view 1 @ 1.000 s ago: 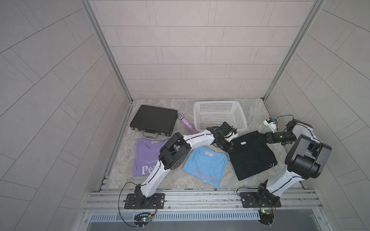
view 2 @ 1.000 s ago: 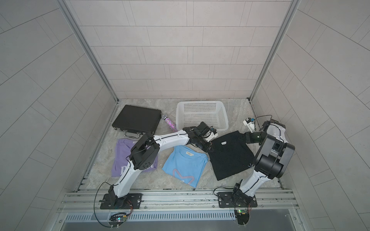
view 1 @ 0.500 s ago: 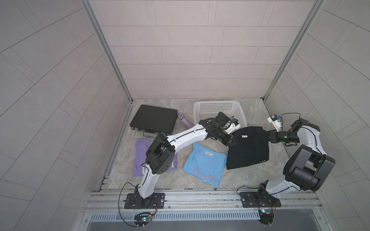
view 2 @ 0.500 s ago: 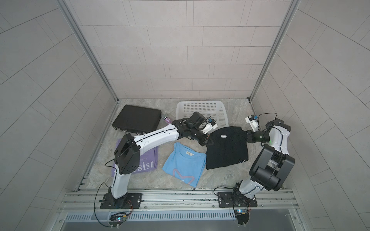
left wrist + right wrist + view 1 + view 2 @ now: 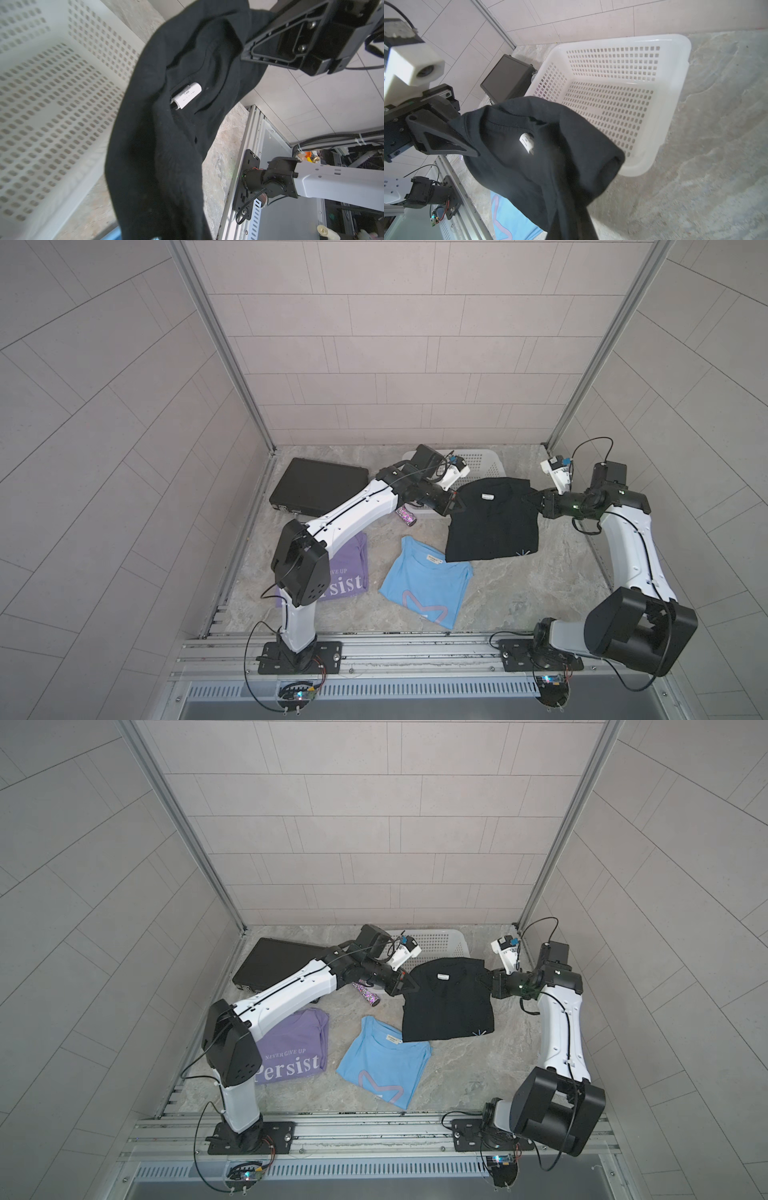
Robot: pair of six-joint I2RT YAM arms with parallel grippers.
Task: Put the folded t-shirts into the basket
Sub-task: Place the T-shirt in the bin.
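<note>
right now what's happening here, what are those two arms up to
Both arms hold the black t-shirt, raised by its shoulders at the near side of the basket. The left end effector is shut on one shoulder, the right end effector on the other. The light blue t-shirt and the lilac t-shirt lie on the table, and no shirt is in the basket yet.

In both top views we look down from high above the aluminium front rail (image 5: 415, 651) onto the whole marbled grey surface (image 5: 519, 593); the two pictures are nearly equal. Our left wrist camera sits close to the hanging plain black folded t-shirt (image 5: 166, 155), facing the white perforated plastic basket (image 5: 52, 93). Our right wrist camera, equally near, shares both from the opposite side.
</note>
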